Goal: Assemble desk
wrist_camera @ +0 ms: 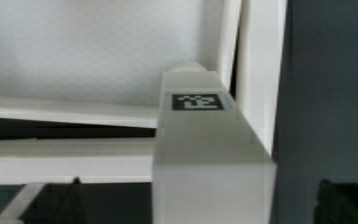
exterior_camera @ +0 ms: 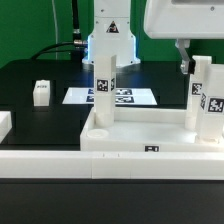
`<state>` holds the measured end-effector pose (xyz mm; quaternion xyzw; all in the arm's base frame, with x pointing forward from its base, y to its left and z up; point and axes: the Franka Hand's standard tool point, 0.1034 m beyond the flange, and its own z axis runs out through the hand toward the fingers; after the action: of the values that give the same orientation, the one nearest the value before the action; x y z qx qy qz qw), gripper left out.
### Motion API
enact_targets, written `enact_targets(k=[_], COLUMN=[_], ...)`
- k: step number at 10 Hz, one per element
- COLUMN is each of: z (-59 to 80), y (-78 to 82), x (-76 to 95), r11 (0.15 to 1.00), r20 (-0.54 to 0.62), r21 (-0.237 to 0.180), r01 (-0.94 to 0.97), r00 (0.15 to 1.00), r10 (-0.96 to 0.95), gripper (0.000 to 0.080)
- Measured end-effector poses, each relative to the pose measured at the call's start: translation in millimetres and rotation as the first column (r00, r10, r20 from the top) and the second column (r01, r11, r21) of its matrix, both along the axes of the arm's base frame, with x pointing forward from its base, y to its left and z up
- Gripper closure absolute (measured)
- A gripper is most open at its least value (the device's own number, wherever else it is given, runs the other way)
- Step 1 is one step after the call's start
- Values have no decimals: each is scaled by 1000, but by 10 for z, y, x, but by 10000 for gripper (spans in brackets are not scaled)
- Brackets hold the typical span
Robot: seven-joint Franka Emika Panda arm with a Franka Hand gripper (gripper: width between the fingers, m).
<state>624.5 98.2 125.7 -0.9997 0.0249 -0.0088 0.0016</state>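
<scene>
Leg [wrist_camera: 202,160] (smooth, white, square-section)

Non-furniture stuff in view: everything sits on a matte black surface [exterior_camera: 30,75]. Toward the back, the marker board [exterior_camera: 80,96] lies flat on it, a thin white sheet printed with black square tags; its middle is hidden in the exterior view. A long low white rail [exterior_camera: 50,165] runs along the near side, spanning the frame edge to edge. Thin black cables [exterior_camera: 62,45] trail across the far edge.
</scene>
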Motion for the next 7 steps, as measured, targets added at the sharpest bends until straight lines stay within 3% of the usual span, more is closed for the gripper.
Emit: enact_targets(k=[2,4,7], z=[-2,-2,-3], y=[-3,-3,-5], x=[-1,-1,-1], r11=[1000,1000,999], r20=[0,0,-1], r21=[0,0,0], r01=[3,3,36], r00=[1000,1000,999], r10=[-3,-3,-36], gripper=[162,517,512])
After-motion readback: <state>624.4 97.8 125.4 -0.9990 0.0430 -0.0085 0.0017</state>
